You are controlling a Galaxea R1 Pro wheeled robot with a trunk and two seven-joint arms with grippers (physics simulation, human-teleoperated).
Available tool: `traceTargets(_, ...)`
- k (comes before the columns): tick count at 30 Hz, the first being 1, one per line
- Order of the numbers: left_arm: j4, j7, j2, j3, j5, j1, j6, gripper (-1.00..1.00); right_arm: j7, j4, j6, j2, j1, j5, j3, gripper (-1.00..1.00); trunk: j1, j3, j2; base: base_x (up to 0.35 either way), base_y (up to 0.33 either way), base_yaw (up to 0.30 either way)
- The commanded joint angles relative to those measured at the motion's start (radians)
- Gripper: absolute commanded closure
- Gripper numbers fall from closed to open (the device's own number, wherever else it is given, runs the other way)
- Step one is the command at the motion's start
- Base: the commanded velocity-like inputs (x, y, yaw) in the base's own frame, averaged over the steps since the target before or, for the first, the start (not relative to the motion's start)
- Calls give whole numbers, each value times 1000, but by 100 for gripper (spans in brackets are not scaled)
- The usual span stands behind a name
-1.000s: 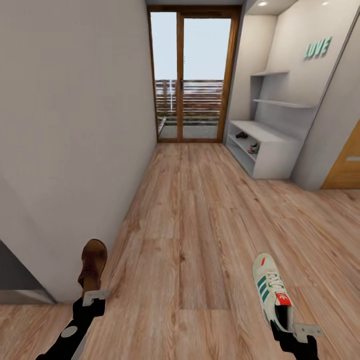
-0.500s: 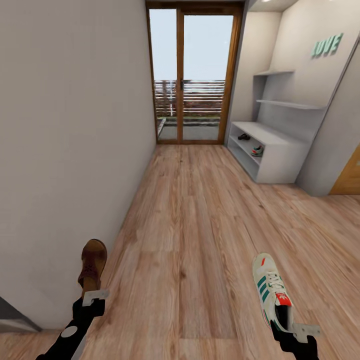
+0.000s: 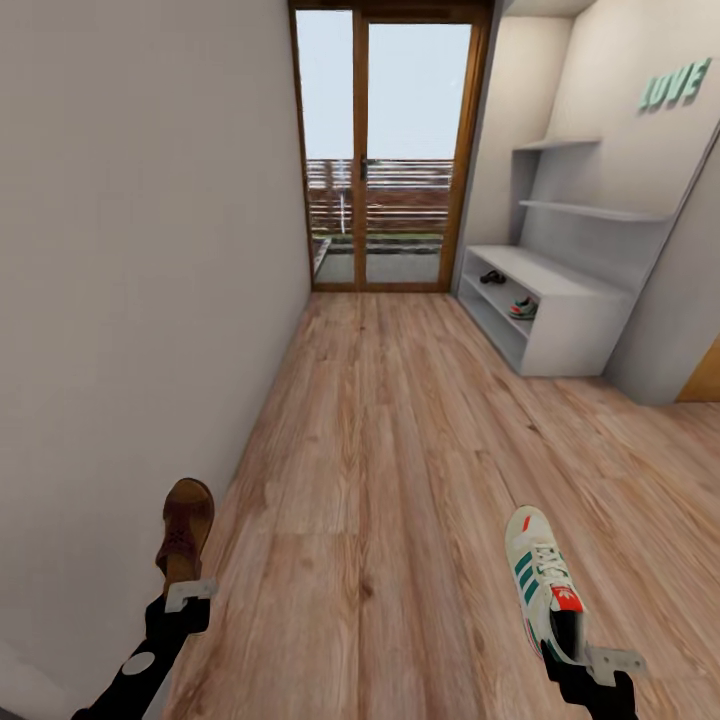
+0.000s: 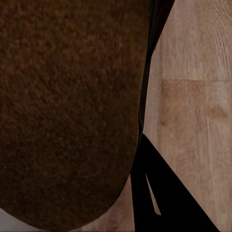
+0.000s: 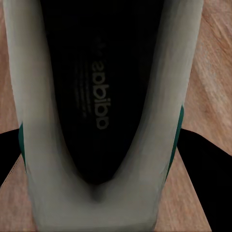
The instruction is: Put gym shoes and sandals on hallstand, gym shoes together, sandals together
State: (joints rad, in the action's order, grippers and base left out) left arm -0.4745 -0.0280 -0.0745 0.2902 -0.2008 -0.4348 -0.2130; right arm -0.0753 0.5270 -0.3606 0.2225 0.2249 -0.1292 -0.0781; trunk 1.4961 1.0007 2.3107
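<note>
While the robot stood in the corridor facing the glass door (image 3: 385, 150), the left gripper (image 3: 185, 597) held a brown sandal (image 3: 184, 522) by its heel at the lower left of the frame, and the right gripper (image 3: 582, 655) was clamped on the heel of a white gym shoe (image 3: 540, 580) at the lower right; both items pointed toe-forward, long axes running up the frame. Destination: the hallstand (image 3: 575, 310), light grey, at the upper right of the frame, well apart from both grippers and lying ahead and to the right, so the right arm was judged the nearer. Already stored on its low open shelves: one dark sandal-like item (image 3: 492, 277) and one gym shoe (image 3: 523, 307), too small to detail. Surface: the corridor floor (image 3: 390, 450), light brown wood-grain planks, bare between robot and rack. Room: plain white wall (image 3: 150, 250) filling the left of the frame; staggered wall shelves and green lettering (image 3: 676, 88) above the rack.
</note>
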Motion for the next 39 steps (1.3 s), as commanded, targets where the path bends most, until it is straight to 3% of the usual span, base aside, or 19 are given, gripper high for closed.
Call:
traceTargets(1,0,-4,1,7,-14,-1,-3,100,-8,-1,-3,0,1,-10,-2,100,0,1,0,340,0,0)
traceTargets(39,0,-6,0,7,-14,-1,-3,100,-8,-1,-3,-2,1,-12,-2,100,0,1,0,341,0,0)
